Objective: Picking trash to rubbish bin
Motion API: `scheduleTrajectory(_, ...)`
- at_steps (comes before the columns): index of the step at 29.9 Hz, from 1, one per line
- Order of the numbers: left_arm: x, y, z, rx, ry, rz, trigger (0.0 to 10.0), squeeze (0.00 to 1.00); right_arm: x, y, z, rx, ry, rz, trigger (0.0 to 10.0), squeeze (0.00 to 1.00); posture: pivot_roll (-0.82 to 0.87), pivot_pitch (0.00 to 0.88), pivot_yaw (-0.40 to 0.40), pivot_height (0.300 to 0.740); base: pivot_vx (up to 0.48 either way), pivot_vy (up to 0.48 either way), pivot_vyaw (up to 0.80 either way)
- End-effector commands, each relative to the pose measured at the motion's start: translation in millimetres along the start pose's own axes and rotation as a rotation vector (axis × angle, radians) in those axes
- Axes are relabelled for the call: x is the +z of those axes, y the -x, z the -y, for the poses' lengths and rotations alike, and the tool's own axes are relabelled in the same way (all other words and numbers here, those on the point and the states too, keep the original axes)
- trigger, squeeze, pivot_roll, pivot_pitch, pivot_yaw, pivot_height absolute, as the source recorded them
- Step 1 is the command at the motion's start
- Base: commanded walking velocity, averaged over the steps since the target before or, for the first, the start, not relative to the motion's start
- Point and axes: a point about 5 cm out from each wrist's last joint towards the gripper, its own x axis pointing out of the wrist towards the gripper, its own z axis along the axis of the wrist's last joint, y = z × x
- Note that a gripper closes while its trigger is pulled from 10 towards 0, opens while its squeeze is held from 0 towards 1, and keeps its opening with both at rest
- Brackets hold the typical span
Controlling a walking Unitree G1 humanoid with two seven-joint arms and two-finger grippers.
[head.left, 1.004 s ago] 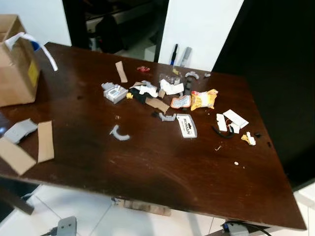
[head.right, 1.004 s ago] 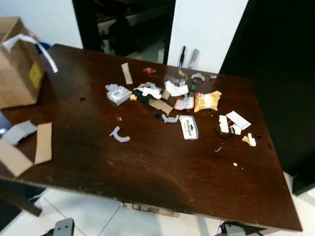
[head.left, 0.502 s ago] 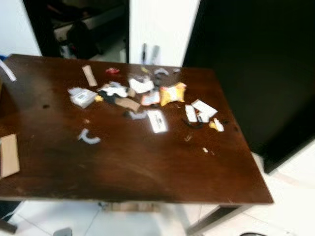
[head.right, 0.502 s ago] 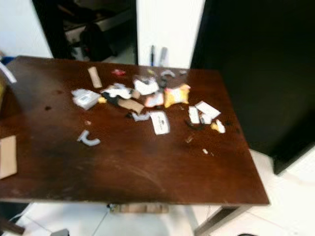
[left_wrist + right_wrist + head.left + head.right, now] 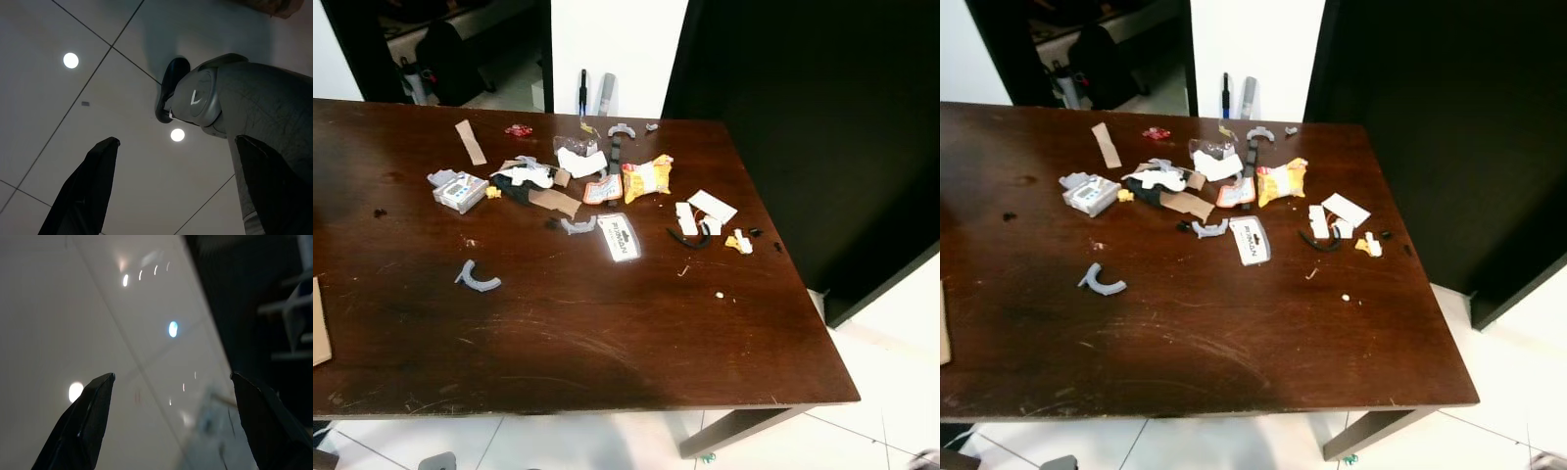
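Observation:
Trash lies scattered on a dark wooden table (image 5: pixel 607 343): a yellow snack wrapper (image 5: pixel 647 178), an orange packet (image 5: pixel 604 189), a white label card (image 5: pixel 621 237), white paper scraps (image 5: pixel 710 208), a grey curved piece (image 5: pixel 475 279), a small grey box (image 5: pixel 460 191) and a cardboard strip (image 5: pixel 470 143). My left gripper (image 5: pixel 171 191) hangs open over the tiled floor beside my own leg (image 5: pixel 254 107). My right gripper (image 5: pixel 171 426) also hangs open above pale floor tiles, holding nothing.
A tall black cabinet (image 5: pixel 822 127) stands right of the table. A white pillar (image 5: pixel 617 49) and a dark doorway (image 5: pixel 440 44) lie behind it. White floor tiles (image 5: pixel 891 392) show at the lower right. A cardboard piece (image 5: pixel 319 333) sits at the table's left edge.
The camera has swung to the right: the cardboard box and the left scraps have left the picture, and more of the black cabinet and floor shows. The trash has not moved.

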Motion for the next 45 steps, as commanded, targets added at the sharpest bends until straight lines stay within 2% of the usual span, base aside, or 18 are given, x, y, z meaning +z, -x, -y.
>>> scheduleTrajectory(1,-18.1,1.1,10.7,-0.036,-0.001,-0.068,10.0,0.0,33.8,0.6,-0.5,-0.022,-0.086,0.103,10.0,0.0,0.19,0.094,-0.108,0.74,0.0,0.0,0.0)
scheduleTrajectory(3,-18.4,1.2,10.2,-0.033,0.003,-0.069,10.0,0.0,92.2,11.1,-12.7,0.031,-0.195,0.263,10.0,0.0,0.19,0.091,-0.112,0.74,0.0,0.0,0.0)
scheduleTrajectory(4,-18.4,1.2,10.2,-0.033,0.003,-0.069,10.0,0.0,92.2,11.1,-12.7,0.031,-0.195,0.263,10.0,0.0,0.19,0.091,-0.112,0.74,0.0,0.0,0.0)
scheduleTrajectory(6,-18.5,1.2,10.6,-0.032,0.009,-0.067,10.0,0.0,152.5,38.3,-40.2,0.175,-0.321,0.425,10.0,0.0,0.2,0.091,-0.12,0.74,0.0,0.0,0.0)
scheduleTrajectory(7,-18.5,1.2,10.6,-0.032,0.009,-0.067,10.0,0.0,152.5,38.3,-40.2,0.175,-0.321,0.425,10.0,0.0,0.2,0.091,-0.12,0.74,0.0,0.0,0.0)
scheduleTrajectory(9,-18.7,1.1,11.2,-0.031,0.017,-0.065,10.0,0.0,202.0,77.4,-72.8,0.404,-0.424,0.574,10.0,0.0,0.21,0.095,-0.128,0.74,0.0,0.0,0.0)
scheduleTrajectory(10,-18.7,1.1,11.2,-0.031,0.017,-0.065,10.0,0.0,202.0,77.4,-72.8,0.404,-0.424,0.574,10.0,0.0,0.21,0.095,-0.128,0.74,0.0,0.0,0.0)
scheduleTrajectory(12,-19.3,1.2,11.7,-0.028,0.032,-0.06,10.0,0.0,235.3,128.5,-113.2,0.72,-0.448,0.703,10.0,0.0,0.22,0.1,-0.137,0.74,0.0,0.0,0.0)
scheduleTrajectory(13,-19.3,1.2,11.7,-0.028,0.032,-0.06,10.0,0.0,235.3,128.5,-113.2,0.72,-0.448,0.703,10.0,0.0,0.22,0.1,-0.137,0.74,0.0,0.0,0.0)
scheduleTrajectory(15,-21.4,1.7,11.6,-0.021,0.051,-0.059,10.0,0.0,251.8,188.4,-155.3,1.062,-0.442,0.765,10.0,0.0,0.23,0.106,-0.144,0.74,0.0,0.0,0.0)
scheduleTrajectory(17,-21.4,1.7,11.6,-0.021,0.051,-0.059,10.0,0.0,251.8,188.4,-155.3,1.062,-0.442,0.765,10.0,0.0,0.23,0.106,-0.144,0.74,0.0,0.0,0.0)
scheduleTrajectory(18,-25.5,3.0,11.1,-0.014,0.069,-0.062,10.0,0.0,249.9,232.3,-184.8,1.274,-0.365,0.795,10.0,0.0,0.25,0.121,-0.156,0.74,0.0,0.0,0.0)
scheduleTrajectory(19,-28.5,3.9,10.9,-0.009,0.08,-0.064,10.0,0.0,245.6,250.9,-197.1,1.344,-0.315,0.806,10.0,0.0,0.25,0.137,-0.163,0.74,0.0,0.0,0.0)
scheduleTrajectory(20,-28.5,3.9,10.9,-0.009,0.08,-0.064,10.0,0.0,245.6,250.9,-197.1,1.344,-0.315,0.806,10.0,0.0,0.25,0.137,-0.163,0.74,0.0,0.0,0.0)
scheduleTrajectory(26,-43.0,8.5,11.1,0.007,0.125,-0.068,10.0,0.0,231.4,305.7,-228.3,1.504,-0.228,0.782,10.0,0.0,0.29,0.209,-0.197,0.74,0.0,0.0,0.0)
scheduleTrajectory(34,-65.1,18.5,9.6,0.02,0.179,-0.05,10.0,0.0,222.7,348.7,-243.8,1.597,-0.159,0.781,10.0,0.0,0.36,0.341,-0.235,0.74,0.0,0.0,0.0)
scheduleTrajectory(36,-65.1,18.5,9.6,0.02,0.179,-0.05,10.0,0.0,222.7,348.7,-243.8,1.597,-0.159,0.781,10.0,0.0,0.36,0.341,-0.235,0.74,0.0,0.0,0.0)
scheduleTrajectory(45,-63.9,27.5,-0.6,0.043,0.217,0.1,10.0,0.0,222.0,379.3,-248.0,1.701,-0.261,0.712,10.0,0.0,0.43,0.443,-0.237,0.74,0.0,0.0,0.0)
